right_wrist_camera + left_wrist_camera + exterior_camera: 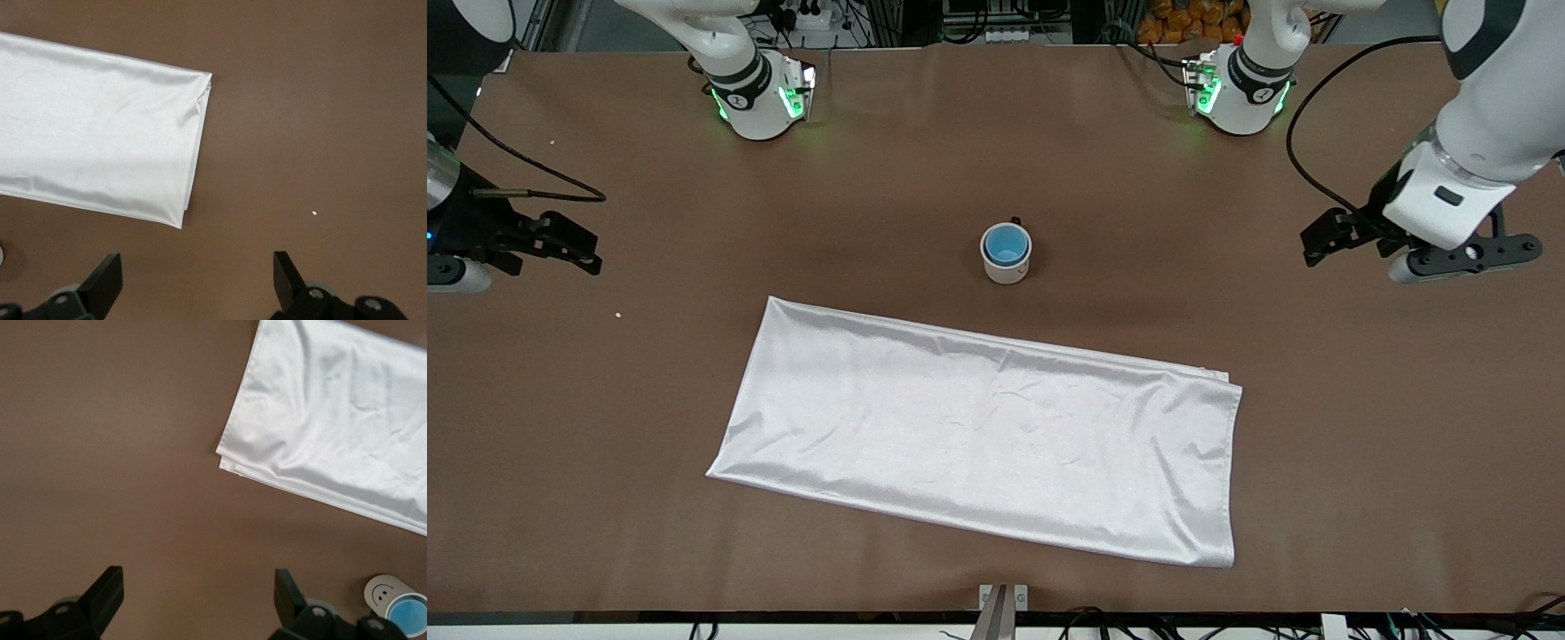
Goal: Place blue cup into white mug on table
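Front view: the blue cup (1006,243) sat upright inside the white mug (1006,257), which stood near the middle of the table (605,400), farther from the camera than the white cloth (978,444) spread flat on the table. The left claw (1325,238) hung over bare table at the left arm's end, holding nothing. The right claw (574,244) hung over bare table at the right arm's end, also empty.

Left wrist view: the left claw's fingers (107,590) stood wide apart with only table between them; the mug (395,600), a smiley mark on its side, held the cup (408,615), near a long edge of the cloth (333,420).

Right wrist view: the right claw's fingers (107,277) stood wide apart, empty, over bare table, with the cloth's (100,153) end and a small white speck (314,213) in sight.
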Robot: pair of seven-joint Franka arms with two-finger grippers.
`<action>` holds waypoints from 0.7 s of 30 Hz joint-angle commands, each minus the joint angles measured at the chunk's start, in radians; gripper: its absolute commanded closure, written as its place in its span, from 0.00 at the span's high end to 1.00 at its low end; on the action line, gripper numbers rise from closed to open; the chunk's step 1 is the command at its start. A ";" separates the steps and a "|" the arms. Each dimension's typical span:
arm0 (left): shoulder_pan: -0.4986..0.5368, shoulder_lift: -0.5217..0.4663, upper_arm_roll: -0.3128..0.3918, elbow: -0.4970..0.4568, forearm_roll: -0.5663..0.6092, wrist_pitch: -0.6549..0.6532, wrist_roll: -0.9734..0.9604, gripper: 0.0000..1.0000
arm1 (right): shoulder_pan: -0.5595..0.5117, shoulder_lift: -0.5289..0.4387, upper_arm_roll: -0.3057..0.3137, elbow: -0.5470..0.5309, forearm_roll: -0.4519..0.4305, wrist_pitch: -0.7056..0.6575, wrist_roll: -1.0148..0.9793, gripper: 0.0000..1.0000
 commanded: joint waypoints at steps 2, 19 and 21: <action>0.037 0.041 -0.018 0.066 -0.011 -0.013 0.022 1.00 | 0.004 -0.006 -0.006 0.002 -0.014 -0.017 -0.018 1.00; 0.114 0.069 -0.094 0.107 -0.006 -0.013 0.078 1.00 | 0.003 -0.012 -0.006 0.022 -0.011 -0.019 -0.013 1.00; 0.114 0.069 -0.094 0.106 -0.006 -0.013 0.089 1.00 | 0.003 -0.012 -0.006 0.024 -0.010 -0.019 -0.015 1.00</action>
